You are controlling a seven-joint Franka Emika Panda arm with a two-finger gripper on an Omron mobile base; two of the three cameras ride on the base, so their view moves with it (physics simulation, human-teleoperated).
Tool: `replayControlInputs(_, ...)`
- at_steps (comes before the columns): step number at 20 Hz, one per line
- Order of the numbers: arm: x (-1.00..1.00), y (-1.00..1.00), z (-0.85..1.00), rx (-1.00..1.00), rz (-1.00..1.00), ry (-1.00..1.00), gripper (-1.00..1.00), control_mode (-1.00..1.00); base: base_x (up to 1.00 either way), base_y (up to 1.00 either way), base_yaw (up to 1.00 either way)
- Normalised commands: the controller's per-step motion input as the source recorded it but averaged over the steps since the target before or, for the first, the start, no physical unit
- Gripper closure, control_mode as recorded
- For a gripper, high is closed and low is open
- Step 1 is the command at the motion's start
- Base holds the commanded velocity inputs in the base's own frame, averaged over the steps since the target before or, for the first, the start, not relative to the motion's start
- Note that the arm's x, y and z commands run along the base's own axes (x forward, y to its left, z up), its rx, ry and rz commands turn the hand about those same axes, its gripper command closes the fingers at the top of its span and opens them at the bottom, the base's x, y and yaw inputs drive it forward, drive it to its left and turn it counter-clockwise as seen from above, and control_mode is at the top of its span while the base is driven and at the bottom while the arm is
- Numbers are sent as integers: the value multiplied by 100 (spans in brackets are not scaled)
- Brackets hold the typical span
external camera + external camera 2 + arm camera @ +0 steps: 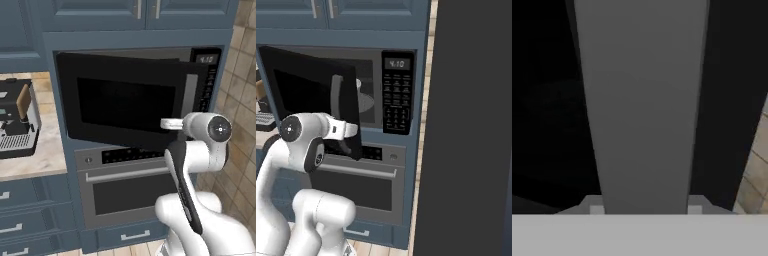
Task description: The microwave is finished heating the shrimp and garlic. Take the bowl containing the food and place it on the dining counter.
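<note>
Hand view: claw [646,210] seemingly straddles handle [643,105] (grey).

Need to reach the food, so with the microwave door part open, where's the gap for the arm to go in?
Free gap: between the door's swung edge and the keypad, over the turntable. Crowded at the door handle, where the tool sits.

The wide built-in black microwave [356,95] with a dark glass door carries the only readable text: a small digital display [397,63] at the top of its right-hand keypad panel, showing pale digits that look like "4:10" in the right base view. In the left base view the same display [206,59] sits in the panel's upper right corner, its digits small but still roughly readable. The keypad buttons [395,102] below bear tiny white marks, too small to read.
</note>
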Motion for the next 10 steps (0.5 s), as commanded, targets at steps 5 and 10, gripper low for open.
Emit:
replayControlInputs(5, -100, 39, 65, 0, 0, -1, -100, -100, 0, 0, 0)
replayControlInputs(10, -100, 9, -33, -1, 6, -13, -100, -100, 0, 0, 0)
